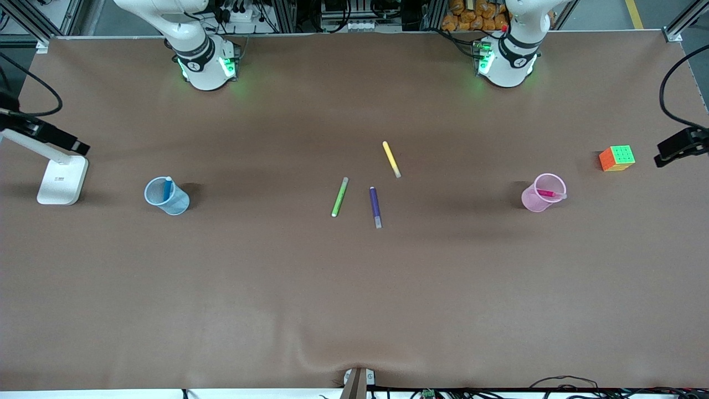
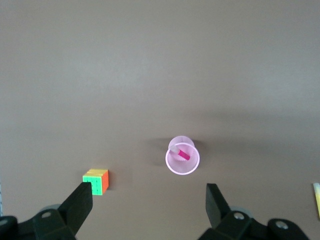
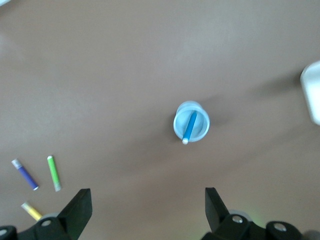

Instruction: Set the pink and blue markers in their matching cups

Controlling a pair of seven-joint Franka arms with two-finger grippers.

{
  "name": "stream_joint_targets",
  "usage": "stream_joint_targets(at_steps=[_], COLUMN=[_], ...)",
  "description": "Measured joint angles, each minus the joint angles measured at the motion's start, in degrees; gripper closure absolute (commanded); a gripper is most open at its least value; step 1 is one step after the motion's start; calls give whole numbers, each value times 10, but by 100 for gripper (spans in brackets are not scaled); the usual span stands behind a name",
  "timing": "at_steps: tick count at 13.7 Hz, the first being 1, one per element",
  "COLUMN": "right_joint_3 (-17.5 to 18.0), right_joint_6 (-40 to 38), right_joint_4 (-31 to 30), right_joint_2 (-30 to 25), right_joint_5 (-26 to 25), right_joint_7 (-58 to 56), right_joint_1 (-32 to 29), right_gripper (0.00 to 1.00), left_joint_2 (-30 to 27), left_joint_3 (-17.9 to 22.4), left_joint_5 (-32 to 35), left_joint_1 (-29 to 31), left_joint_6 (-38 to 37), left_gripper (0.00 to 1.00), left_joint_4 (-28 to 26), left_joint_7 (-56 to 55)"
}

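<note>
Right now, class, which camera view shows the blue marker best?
The right wrist view: it looks straight down on the blue marker leaning inside the blue cup. The front view shows it smaller, through the cup wall. The left wrist view misses it.

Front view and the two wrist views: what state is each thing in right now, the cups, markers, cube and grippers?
blue cup: upright, holds the blue marker
pink cup: upright, holds the pink marker
green marker: lying flat
purple marker: lying flat
yellow marker: lying flat
cube: resting on the table
left gripper: open, empty
right gripper: open, empty
</note>
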Motion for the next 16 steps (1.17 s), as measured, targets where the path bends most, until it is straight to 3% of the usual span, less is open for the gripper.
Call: stream_joint_targets(at_steps=[5, 13, 16], right_joint_3=[0, 2, 10], right_joint_6=[-55, -83, -89], right_joint_4=[56, 111, 115], right_joint_2=[6, 8, 8], right_joint_5=[-22, -38, -38], right_joint_7=[-8, -11, -18], right_joint_1=[11, 17, 17], right_gripper=[0, 0, 0], left_joint_2=[-15, -38, -51], left_joint_3=[13, 161, 179], left_joint_5=[0, -34, -34], left_joint_1=[-45, -181, -201], left_joint_6=[-29, -66, -67], left_gripper=[0, 0, 0], left_joint_4=[21, 6, -10], left_joint_7=[7, 7, 6])
